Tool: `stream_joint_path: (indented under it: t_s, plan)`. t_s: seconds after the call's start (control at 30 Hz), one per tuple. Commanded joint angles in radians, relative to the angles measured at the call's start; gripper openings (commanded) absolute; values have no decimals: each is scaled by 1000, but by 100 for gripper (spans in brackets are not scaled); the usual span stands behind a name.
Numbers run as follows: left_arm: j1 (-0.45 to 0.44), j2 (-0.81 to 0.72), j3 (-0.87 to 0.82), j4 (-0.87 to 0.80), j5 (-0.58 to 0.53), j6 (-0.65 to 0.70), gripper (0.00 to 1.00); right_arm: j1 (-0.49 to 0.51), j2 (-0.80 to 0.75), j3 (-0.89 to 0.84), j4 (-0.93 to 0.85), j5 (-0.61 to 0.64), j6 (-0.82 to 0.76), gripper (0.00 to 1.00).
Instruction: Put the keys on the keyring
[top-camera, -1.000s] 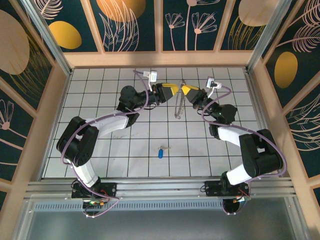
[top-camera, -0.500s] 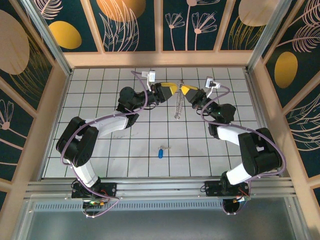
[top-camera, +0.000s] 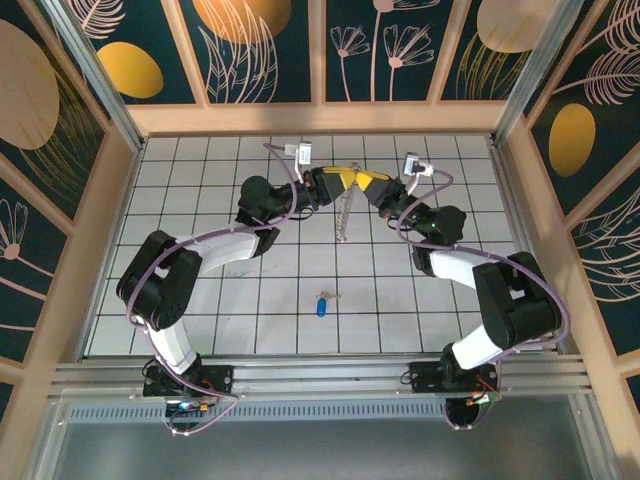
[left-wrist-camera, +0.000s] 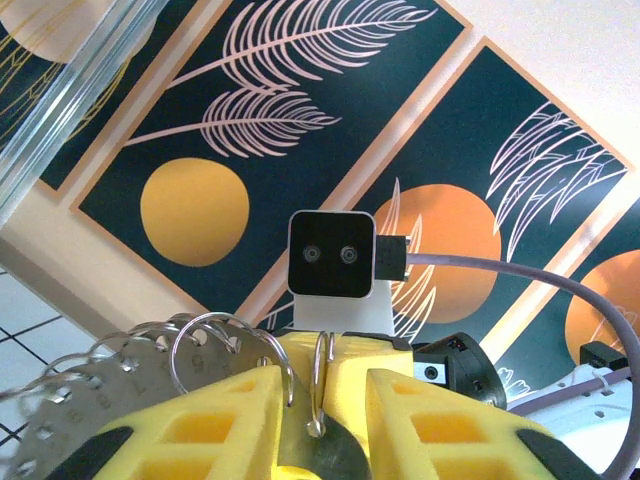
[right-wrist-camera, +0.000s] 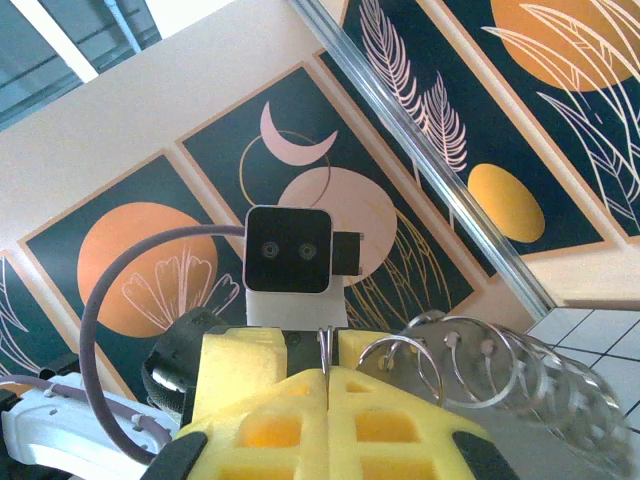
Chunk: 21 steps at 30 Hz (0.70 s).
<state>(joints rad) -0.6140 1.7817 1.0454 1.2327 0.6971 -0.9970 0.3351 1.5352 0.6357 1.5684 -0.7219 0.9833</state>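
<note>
Silvery, ring-fringed keyring is clamped by right pincer; left pincer is parted around it. The right pincer has been shifted leftward.

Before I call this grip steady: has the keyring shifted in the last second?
Yes. The keyring has drifted slightly left in the top view, its lower end now nearer the column of the unmoved blue key.

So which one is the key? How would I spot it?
Look at the white tiled table, toward its front edge, around the middle. The key lies there on the tiles. Its bright blue head sets it apart from the silvery keyring held up further back.
</note>
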Motion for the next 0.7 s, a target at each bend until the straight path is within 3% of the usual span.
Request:
stream_joint_path:
  t_s: [0.0, 0.33, 0.57, 0.67]
  plan:
    - [-10, 12, 21, 79, 3, -15, 26, 9, 8, 40, 147, 16, 12, 0]
    - [-10, 8, -1, 123, -19, -29, 17, 8, 14, 35, 148, 20, 9, 0]
    - [-12, 12, -5, 140, -21, -39, 1, 10, 16, 35, 148, 24, 10, 0]
    - [-14, 15, -1, 140, -20, -39, 0, 10, 18, 37, 147, 23, 13, 0]
